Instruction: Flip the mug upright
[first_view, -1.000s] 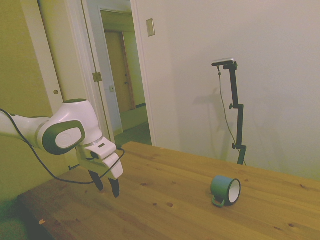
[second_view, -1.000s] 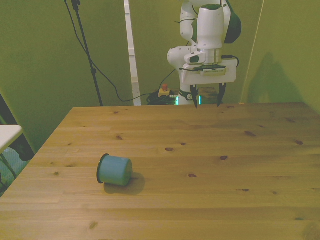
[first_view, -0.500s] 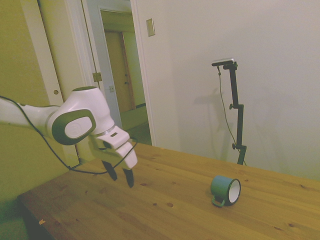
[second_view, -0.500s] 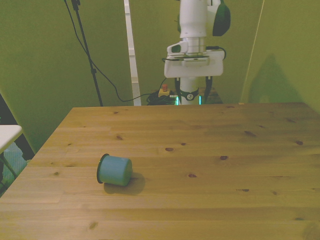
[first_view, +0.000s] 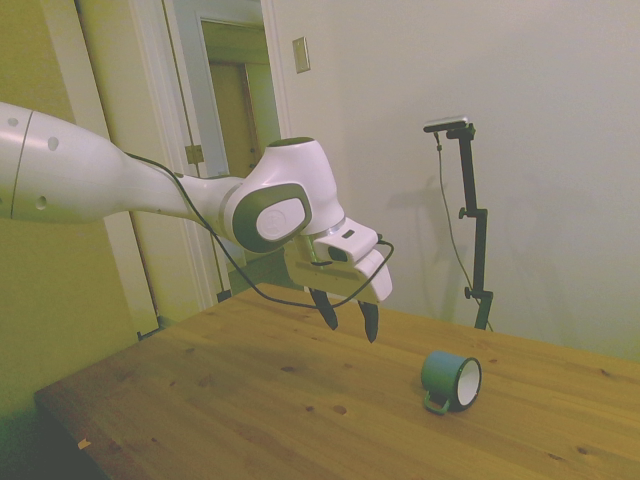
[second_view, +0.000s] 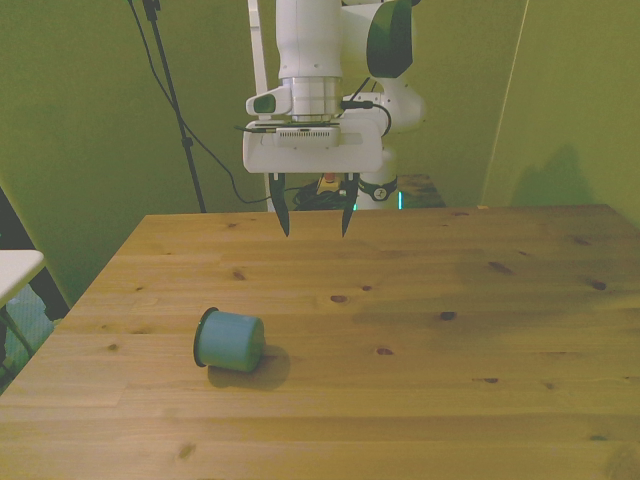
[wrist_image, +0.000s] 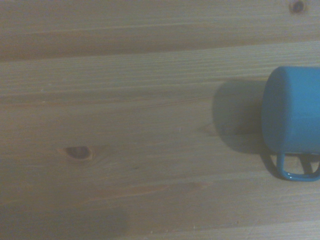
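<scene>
- So the claw hangs in the air above the table, fingers spread wide apart and holding nothing.
- The mug is lying on its side on the wood, lower than the claw and off toward the front view's left of it, well apart. Nothing is touching it.
- In the side view the mug shows its white inside and dark rim, with the open mouth facing away from the claw. Its handle sits down against the table.
- The wrist camera catches the mug's rounded side and the loop handle at the edge of the picture.
- Looks like the approach step: the flip itself hasn't started.
- Next move probably calls for carrying the claw over to the mug and down, lining the fingers across the body or the rim, then closing and tipping it onto its base.
- No brand, label or writing readable on the mug or the arm.
</scene>
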